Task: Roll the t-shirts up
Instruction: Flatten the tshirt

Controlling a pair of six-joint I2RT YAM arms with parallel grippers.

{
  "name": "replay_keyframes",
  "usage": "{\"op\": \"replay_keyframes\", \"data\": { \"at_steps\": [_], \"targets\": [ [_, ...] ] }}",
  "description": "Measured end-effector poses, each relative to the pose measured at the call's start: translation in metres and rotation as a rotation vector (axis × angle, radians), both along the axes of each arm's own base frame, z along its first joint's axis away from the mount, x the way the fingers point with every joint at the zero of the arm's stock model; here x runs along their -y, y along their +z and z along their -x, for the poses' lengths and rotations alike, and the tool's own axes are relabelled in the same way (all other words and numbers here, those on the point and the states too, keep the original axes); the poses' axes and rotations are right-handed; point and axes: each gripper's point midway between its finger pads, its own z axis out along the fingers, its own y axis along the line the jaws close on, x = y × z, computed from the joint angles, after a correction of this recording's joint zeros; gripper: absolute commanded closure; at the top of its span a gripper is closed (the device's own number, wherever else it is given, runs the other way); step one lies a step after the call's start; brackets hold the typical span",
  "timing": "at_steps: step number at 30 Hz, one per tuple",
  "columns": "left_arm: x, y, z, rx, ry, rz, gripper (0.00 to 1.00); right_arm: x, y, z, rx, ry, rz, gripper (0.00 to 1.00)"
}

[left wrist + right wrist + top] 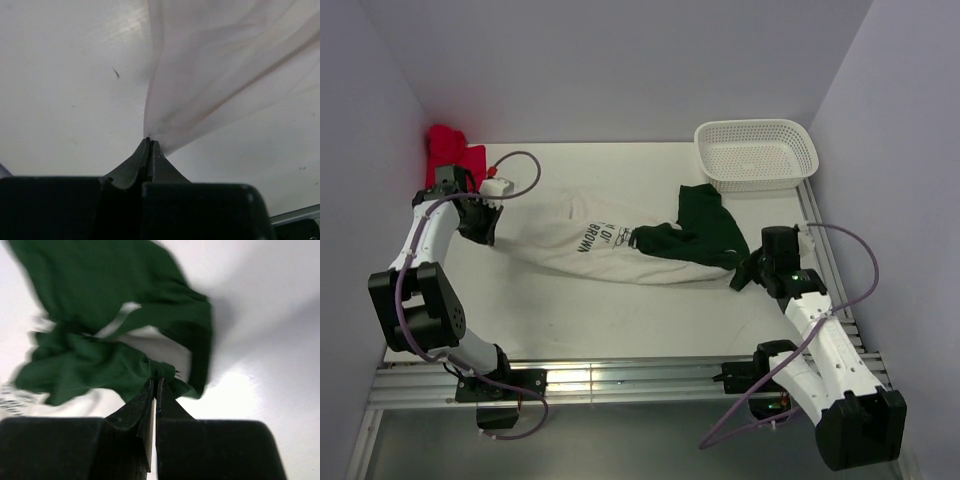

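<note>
**Two t-shirts lying between pinched grippers**

The off-white t-shirt (pixel 578 243) lies loosely spread across the middle of the table (pixel 620 310), its dark lettering facing up near its centre. The dark green t-shirt (pixel 698 232) is crumpled over the off-white one's right end. Its far edge reaches close to the white basket (pixel 757 152) at the back right corner; you cannot tell whether the two touch. Neither shirt is rolled.

At the left end, your left gripper (pixel 478 226) meets the off-white shirt at its edge. In the left wrist view its fingers (pixel 142 150) are pressed together with a thin gather of the pale cloth (pixel 220 75) caught at their tips. The fabric fans upward and to the right from that pinch, lifted slightly off the table.

At the right end, your right gripper (pixel 744 276) sits at the near right edge of the green shirt. In the right wrist view, which is blurred, its fingers (pixel 141 400) are closed on a small fold of green cloth (pixel 100 340) directly at the tips. The rest of the shirt spreads away above and to the left. Pale cloth shows beneath the green there; you cannot tell whether any of it is also in the pinch.

A red cloth (pixel 450 150) is bunched in the back left corner, behind the left arm
</note>
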Motion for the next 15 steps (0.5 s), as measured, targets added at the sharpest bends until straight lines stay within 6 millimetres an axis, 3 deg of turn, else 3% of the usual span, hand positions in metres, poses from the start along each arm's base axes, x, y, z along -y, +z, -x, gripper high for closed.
{"op": "replay_keyframes", "data": {
  "at_steps": [4, 7, 11, 15],
  "targets": [
    [-0.003, 0.036, -0.024, 0.093, 0.033, -0.003, 1.0, 0.0, 0.079, -0.029, 0.152, 0.026, 0.025, 1.0],
    [-0.006, 0.068, -0.036, 0.181, 0.059, -0.012, 1.0, 0.003, 0.158, -0.043, 0.318, 0.037, 0.052, 1.0],
    [-0.011, 0.117, -0.04, 0.306, 0.094, -0.032, 1.0, 0.008, 0.241, -0.034, 0.487, 0.04, 0.089, 1.0],
    [-0.019, 0.19, -0.036, 0.481, 0.147, -0.045, 1.0, 0.014, 0.315, -0.007, 0.637, 0.041, 0.117, 1.0]
  ]
}}
